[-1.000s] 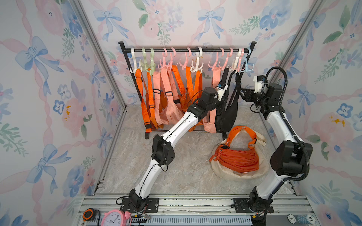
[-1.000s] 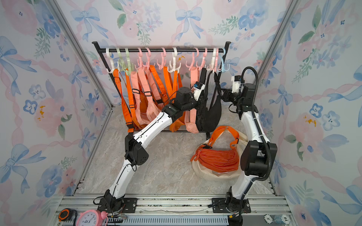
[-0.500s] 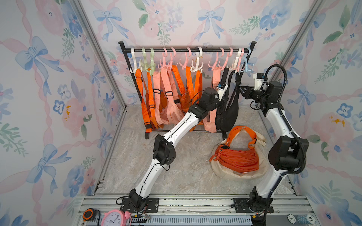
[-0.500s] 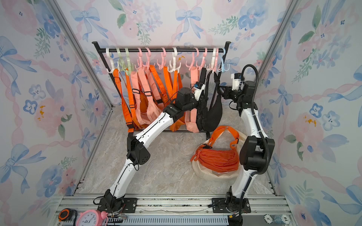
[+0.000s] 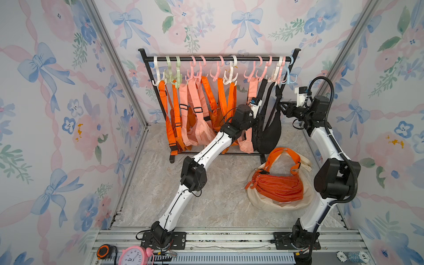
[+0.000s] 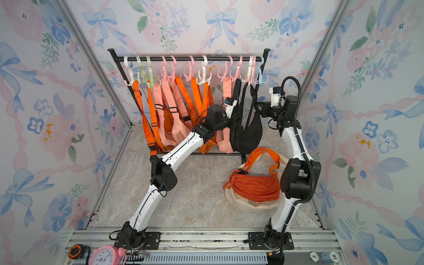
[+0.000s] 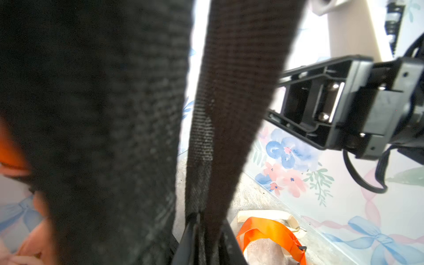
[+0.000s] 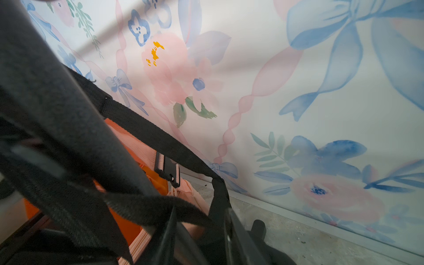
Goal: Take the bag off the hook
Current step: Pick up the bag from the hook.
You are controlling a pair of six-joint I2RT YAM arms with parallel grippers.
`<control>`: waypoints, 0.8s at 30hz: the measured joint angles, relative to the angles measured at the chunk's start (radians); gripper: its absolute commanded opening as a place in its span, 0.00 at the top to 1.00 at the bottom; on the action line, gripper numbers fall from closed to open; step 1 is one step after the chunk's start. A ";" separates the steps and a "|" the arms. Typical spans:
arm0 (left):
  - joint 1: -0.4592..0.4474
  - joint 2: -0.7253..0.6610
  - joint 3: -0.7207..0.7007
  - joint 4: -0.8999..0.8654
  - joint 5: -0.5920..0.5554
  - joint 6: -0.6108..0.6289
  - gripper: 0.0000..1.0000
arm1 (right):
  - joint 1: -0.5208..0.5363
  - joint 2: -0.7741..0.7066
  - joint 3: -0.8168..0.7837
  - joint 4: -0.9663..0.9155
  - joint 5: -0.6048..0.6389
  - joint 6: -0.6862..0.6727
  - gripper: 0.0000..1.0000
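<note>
**Operator:** Where is the bag?

**Spotter:** Your black bag hangs on the rack, last in the row at the right end, just beside a pink bag. Its straps rise to the hooks near the rail's right end. Which hook carries them, I cannot tell. The bag is not off yet.

**Operator:** And my left claw?

**Spotter:** Your left claw is pressed in at the bag's upper part, on the side nearer the pink bag. In your left wrist view one black strap runs straight down into the gap between the fingers. I cannot tell whether the claw is clenched on that webbing or only lying around it.

**Operator:** The right one?

**Spotter:** Your right claw reaches in from the opposite side, level with the straps and above the pouch. It is released, with the jaws standing apart. In your right wrist view a length of strap drops between them. Your left wrist view shows the parted jaws passing behind the strap.

**Operator:** Anything underneath?

**Spotter:** An orange bag lies on a cream bag on the surface, in front of the rack's right foot and apart from both your claws. More orange and pink bags fill the rest of the rail.
</note>
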 measured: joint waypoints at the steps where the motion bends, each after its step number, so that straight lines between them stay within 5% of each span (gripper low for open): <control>1: 0.003 0.004 0.000 0.003 0.000 -0.005 0.73 | 0.001 0.004 0.000 0.000 -0.002 -0.003 0.70; 12: 0.014 0.026 0.002 0.041 0.036 -0.042 0.59 | 0.006 0.040 0.000 -0.004 -0.007 -0.004 1.00; 22: 0.013 0.042 0.002 0.077 0.111 -0.050 0.54 | 0.006 0.040 0.000 -0.005 -0.007 -0.003 1.00; 24: 0.013 0.043 0.002 0.086 0.114 -0.050 0.59 | 0.006 0.040 0.000 -0.005 -0.007 -0.005 1.00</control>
